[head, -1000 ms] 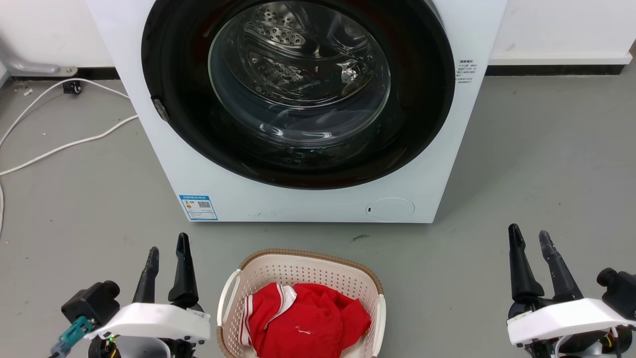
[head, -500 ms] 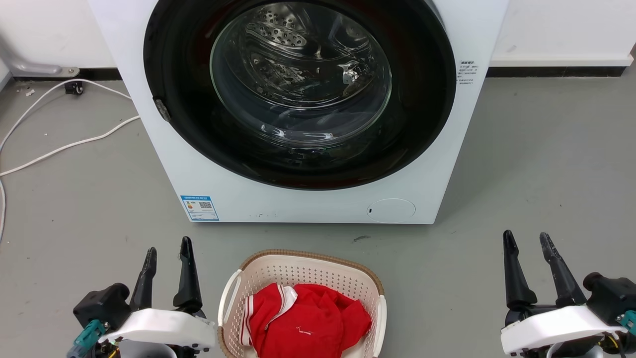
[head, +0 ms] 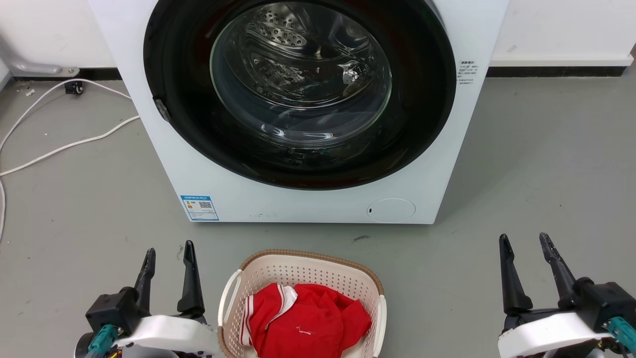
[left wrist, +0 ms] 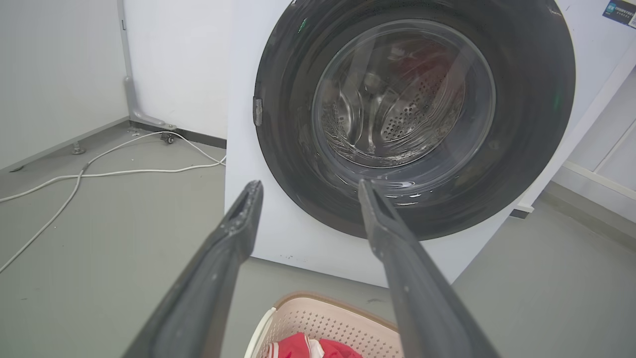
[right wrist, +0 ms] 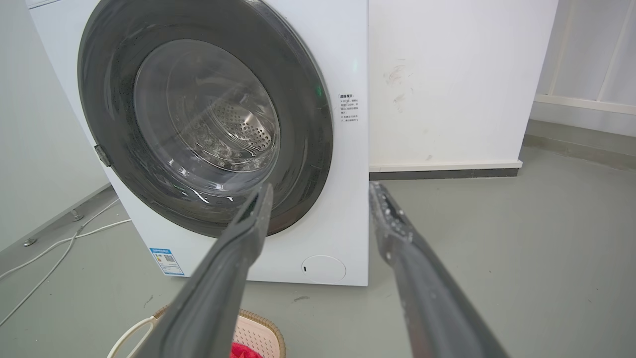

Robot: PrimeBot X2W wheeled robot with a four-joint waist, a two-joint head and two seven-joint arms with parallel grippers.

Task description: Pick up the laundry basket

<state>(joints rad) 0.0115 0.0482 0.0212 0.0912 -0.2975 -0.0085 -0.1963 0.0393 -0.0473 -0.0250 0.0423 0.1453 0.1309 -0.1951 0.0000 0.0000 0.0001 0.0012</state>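
Your stock at this moment, largest item first:

- Grey floor (head: 546,164): everything below stands on it.
- White front-loading washing machine (head: 308,204): it stands against the wall and faces you. You can see the steel drum through its round, dark-ringed glass door (head: 300,74).
- Laundry basket (head: 303,272): cream perforated plastic with a brown woven-look rim. You will find it on the floor just in front of the machine, between your two arms and nearer the left one. Its near end is cut off by the bottom edge of the head view.
- Red garment (head: 308,323) with white trim: crumpled inside the basket.
- Right gripper (head: 524,237): well apart from the basket on its right, fingers spread and holding nothing.
- Left gripper (head: 169,247): just beside the basket's white side handle (head: 226,294) without touching it, fingers parted and empty.
- White cable (head: 64,146): it trails over the floor to the left of the machine.
- Blue label (head: 199,207): low on the machine's front, left side
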